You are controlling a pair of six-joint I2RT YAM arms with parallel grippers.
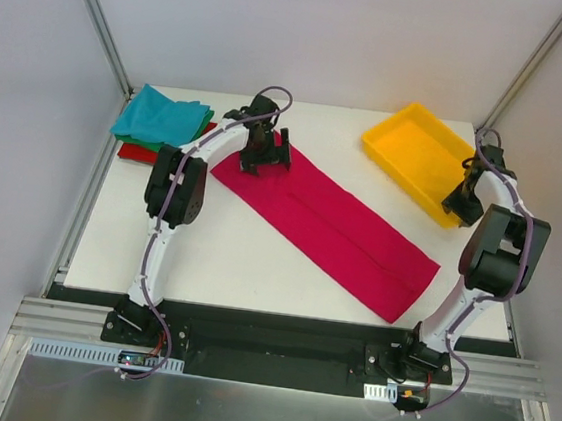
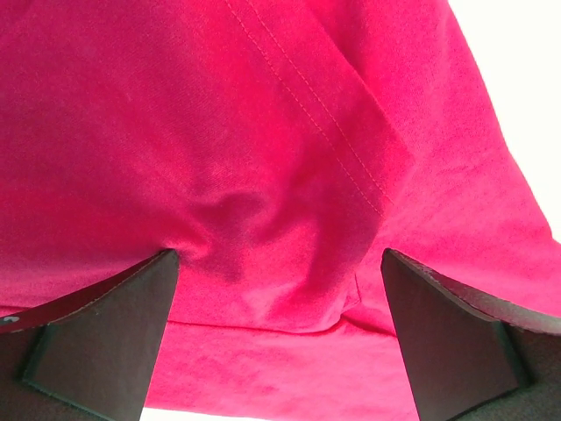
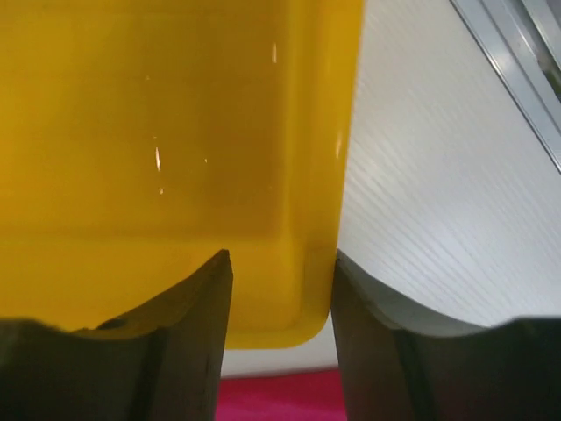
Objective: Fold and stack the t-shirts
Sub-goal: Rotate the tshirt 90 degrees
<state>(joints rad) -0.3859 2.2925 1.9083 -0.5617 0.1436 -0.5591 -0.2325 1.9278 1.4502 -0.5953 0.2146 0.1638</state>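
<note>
A magenta-pink t-shirt (image 1: 330, 221) lies folded into a long strip, running diagonally across the table. My left gripper (image 1: 266, 157) hovers low over its far-left end. In the left wrist view this gripper (image 2: 280, 254) is open, and the pink cloth (image 2: 263, 132) bulges between the wide-apart fingers, with a stitched hem in sight. A folded teal t-shirt (image 1: 160, 115) tops a stack at the back left, with a red one (image 1: 136, 152) underneath. My right gripper (image 1: 454, 207) is at the yellow tray's near right corner, its jaws part way apart (image 3: 282, 254), clamping nothing.
The yellow plastic tray (image 1: 408, 153) sits at the back right, and its inside (image 3: 131, 132) holds nothing that I can see. White walls and aluminium frame rails enclose the table. The right arm's elbow stands close to the right wall.
</note>
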